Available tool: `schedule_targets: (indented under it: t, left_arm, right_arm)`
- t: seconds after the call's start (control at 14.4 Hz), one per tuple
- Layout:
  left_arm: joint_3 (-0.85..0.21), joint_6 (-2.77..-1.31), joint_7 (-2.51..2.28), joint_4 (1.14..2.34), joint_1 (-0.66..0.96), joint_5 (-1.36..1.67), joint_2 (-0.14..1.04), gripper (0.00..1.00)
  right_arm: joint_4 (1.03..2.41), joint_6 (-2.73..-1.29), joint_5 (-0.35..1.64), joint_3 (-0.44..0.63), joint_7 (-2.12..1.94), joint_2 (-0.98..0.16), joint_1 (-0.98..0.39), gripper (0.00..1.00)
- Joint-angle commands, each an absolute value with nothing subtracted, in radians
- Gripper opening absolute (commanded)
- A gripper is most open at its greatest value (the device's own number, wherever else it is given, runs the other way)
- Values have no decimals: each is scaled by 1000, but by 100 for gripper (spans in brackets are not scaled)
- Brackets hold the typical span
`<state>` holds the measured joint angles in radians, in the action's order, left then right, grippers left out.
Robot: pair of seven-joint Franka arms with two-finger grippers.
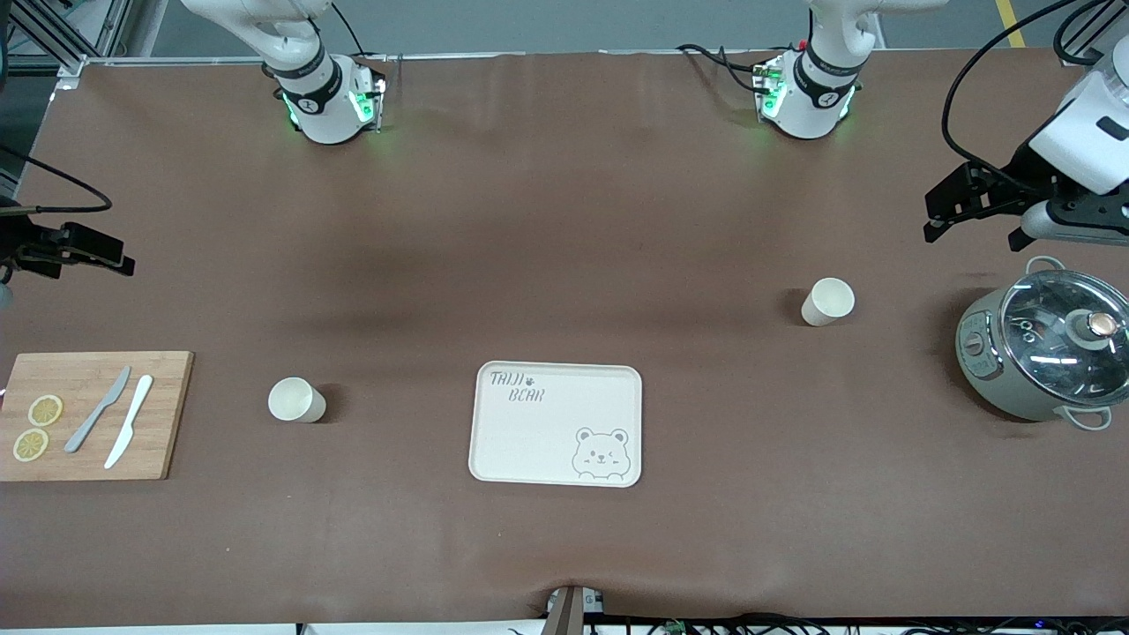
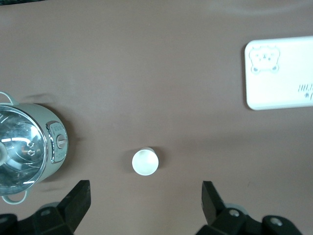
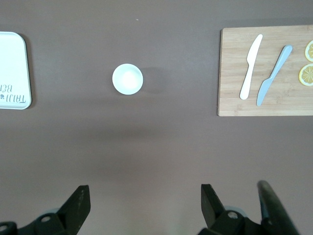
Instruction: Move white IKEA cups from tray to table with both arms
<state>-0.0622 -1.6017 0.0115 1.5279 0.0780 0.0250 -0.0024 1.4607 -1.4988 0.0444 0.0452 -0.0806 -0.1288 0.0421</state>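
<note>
You have two white cups on the brown tabletop (image 1: 564, 220), both upright and both empty: one cup (image 1: 296, 399) toward the right arm's end, standing between the cutting board and the tray, and a second cup (image 1: 827, 302) toward the left arm's end, between the tray and the cooker and farther from the front camera than the first. You have one cream bear tray (image 1: 557, 423) at the middle of the tabletop, with nothing on it. You have one wooden cutting board (image 1: 93, 414) at the right arm's end, carrying two knives, one grey knife (image 1: 98, 409) and one white knife (image 1: 129, 433) lying side by side, and two lemon slices (image 1: 37, 428). You have one pale green cooker (image 1: 1041, 354) with a glass lid at the left arm's end. Your left gripper (image 1: 948, 207) hangs over bare tabletop beside the cooker, jaws spread wide and holding nothing; its wrist view looks down on the second cup. Your right gripper (image 1: 88, 250) hangs over bare tabletop near the cutting board, jaws likewise wide and holding nothing.
</note>
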Motion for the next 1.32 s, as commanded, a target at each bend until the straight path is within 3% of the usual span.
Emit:
schedule_targets:
  t: [0.0,1.25]
  left_arm:
    - [-58,-1537,76,1526,80,-14,-17,100]
    - [-60,-1485,95,1526,80,-18,-15,100]
  right_arm:
    - [1500,-1513,20,41,-43,-92,20,100]
    - [1497,-1508,9,41,-43,-92,20,100]
